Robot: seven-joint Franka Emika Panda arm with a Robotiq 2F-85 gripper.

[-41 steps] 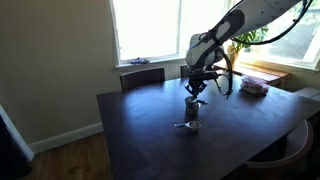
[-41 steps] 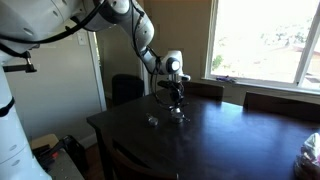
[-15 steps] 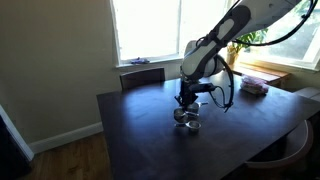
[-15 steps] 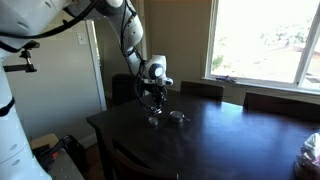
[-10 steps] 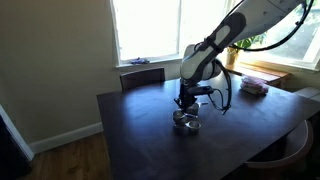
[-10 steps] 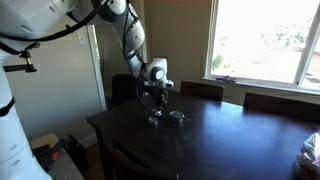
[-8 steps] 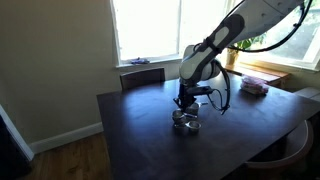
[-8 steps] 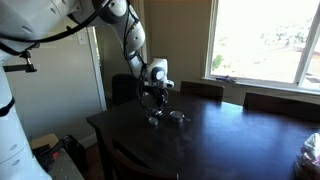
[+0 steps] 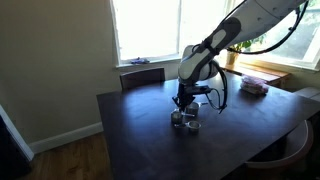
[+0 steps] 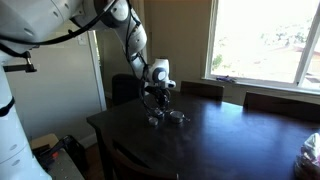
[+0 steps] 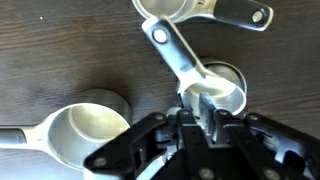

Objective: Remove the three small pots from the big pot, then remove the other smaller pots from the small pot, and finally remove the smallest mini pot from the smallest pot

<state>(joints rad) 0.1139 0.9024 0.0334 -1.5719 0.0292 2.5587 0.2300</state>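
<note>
The hand (image 11: 198, 112) is low over the tabletop (image 11: 60, 50), and its two fingers stand close together at the rim of a small pot (image 11: 228, 88), away from the handle (image 11: 172, 52). I cannot tell if they already pinch the rim or only stand beside it. In an exterior view the hand (image 9: 185, 106) is just above the shiny group.

I count four silver pots in the wrist view, three with a flat handle showing. The small pot is under the fingers. The big pot (image 11: 85, 132), as I judge it by its width, lies near on one side. A third pot (image 11: 185, 8) is beyond the handle and cut by the picture edge. The small pot rests on another pot; the other two lie apart on the tabletop. Whether a smaller one sits inside any of them is not visible.

The risk, I think, is a thin hold. The rim is smooth metal, so the small pot may slip or tilt when lifted. Its long handle could also sweep against the third pot.
</note>
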